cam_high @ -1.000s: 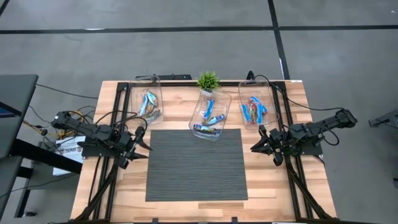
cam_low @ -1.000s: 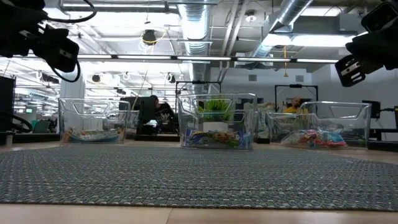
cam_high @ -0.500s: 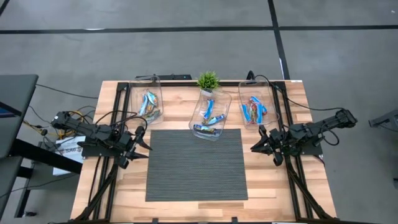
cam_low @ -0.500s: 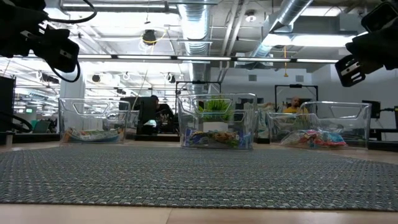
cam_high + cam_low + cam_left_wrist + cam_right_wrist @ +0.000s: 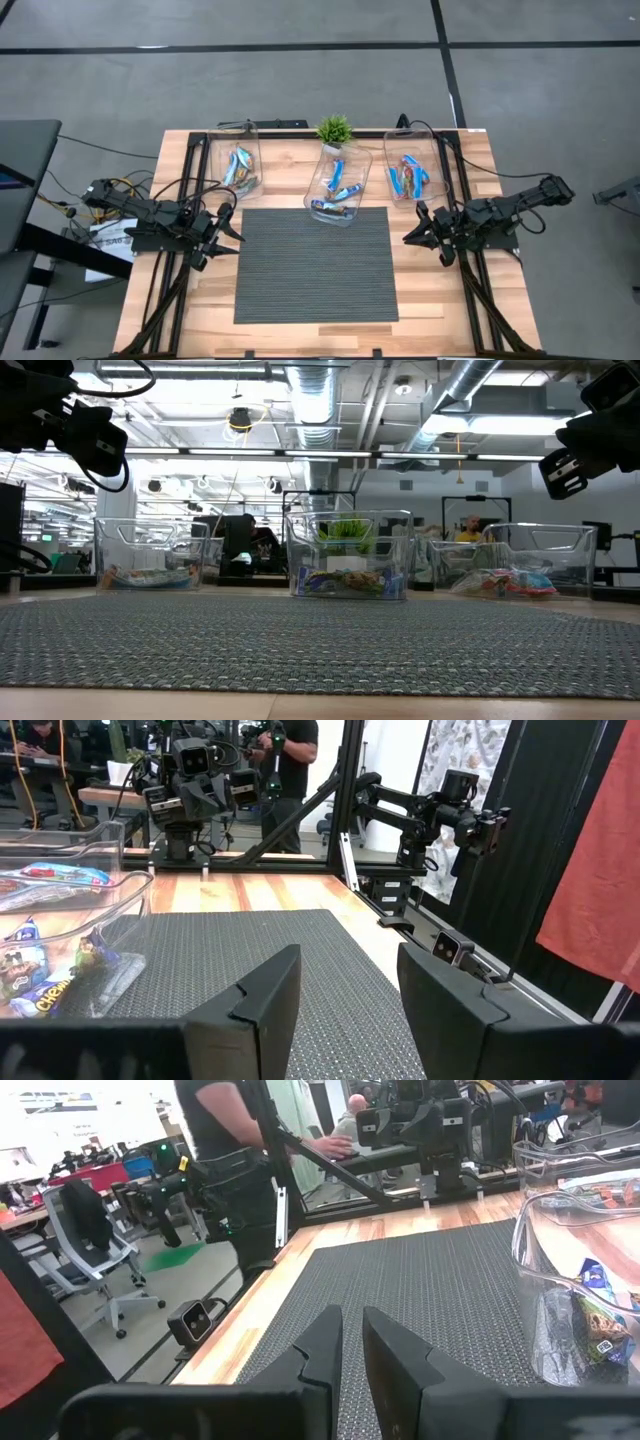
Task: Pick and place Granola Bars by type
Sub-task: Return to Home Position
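**A:** Granola Bars [image 5: 338, 188]: all lie inside the three clear tubs [image 5: 362, 158] along the counter's far edge. None on the mat [image 5: 315, 265]. Flat, crinkly foil wrappers, slick-looking.

**B:** Arms?

**A:** Left arm [image 5: 160, 215] sits at the mat's left edge, left jaws apart, empty. Right arm [image 5: 490, 215] sits at its right edge, right jaws nearly together, only a slit, empty.

**B:** Homing advice?

**A:** Retreat level, well clear of the thin, rigid tub walls. A nudge would likely slide a tub across the smooth wood counter [image 5: 420, 300]. The ribbed woven mat looks grippier.
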